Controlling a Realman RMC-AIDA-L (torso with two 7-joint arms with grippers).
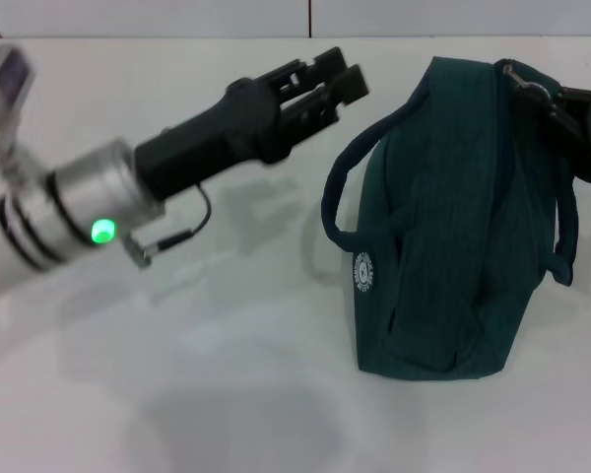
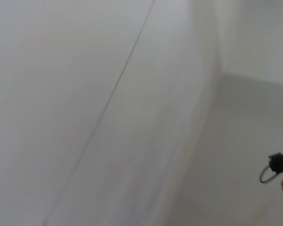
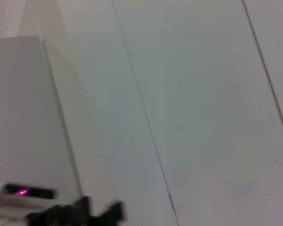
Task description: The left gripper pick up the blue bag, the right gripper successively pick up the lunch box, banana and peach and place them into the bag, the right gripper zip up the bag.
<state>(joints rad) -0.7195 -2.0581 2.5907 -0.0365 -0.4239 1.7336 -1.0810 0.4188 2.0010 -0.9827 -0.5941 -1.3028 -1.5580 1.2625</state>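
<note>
The blue bag [image 1: 453, 227] stands upright on the white table, right of centre, with its zipper running over the top. My right gripper [image 1: 561, 110] is at the bag's far top end, shut on the metal ring of the zipper pull [image 1: 530, 83]. My left gripper [image 1: 333, 79] hovers above the table just left of the bag's near handle [image 1: 337, 192], open and holding nothing. In the right wrist view the left gripper [image 3: 85, 212] shows far off at the edge. The lunch box, banana and peach are out of view.
The white table [image 1: 227, 345] spreads to the left and in front of the bag. A white wall with thin seams [image 2: 118, 89] rises behind the table.
</note>
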